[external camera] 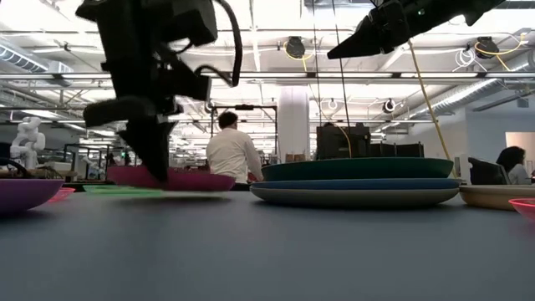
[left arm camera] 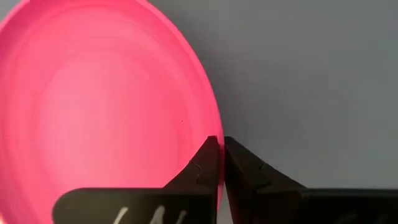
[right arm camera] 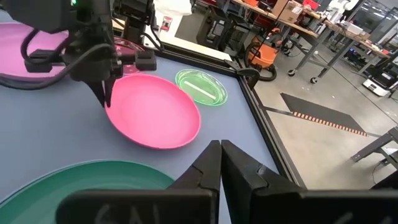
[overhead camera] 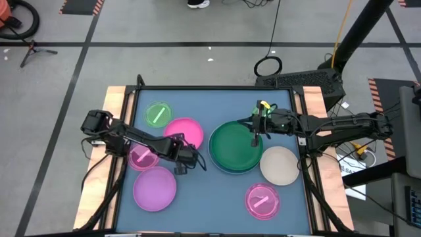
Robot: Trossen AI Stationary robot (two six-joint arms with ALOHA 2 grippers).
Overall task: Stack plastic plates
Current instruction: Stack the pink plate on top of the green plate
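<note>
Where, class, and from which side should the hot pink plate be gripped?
Grip the hot pink plate by its thin raised rim, jaws closing from above on the edge facing the low camera. The left gripper already pinches that rim there.

Hot pink plate [left arm camera: 93, 106]: smooth plastic, soft sheen. Small green plate [right arm camera: 201, 86]: translucent plastic. Worktop [overhead camera: 197, 197]: matt blue-grey mat, bare wood edges. My left hand [left arm camera: 217, 152]: matt black plastic fingers.

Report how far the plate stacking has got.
Done: a stack stands mid-table, dark green plate on a blue one and a pale one beneath. In hand: the left pincer is shut on the hot pink plate's rim. The right pincer hovers shut over the stack. Left: purple, beige and the small plates lie scattered.
</note>
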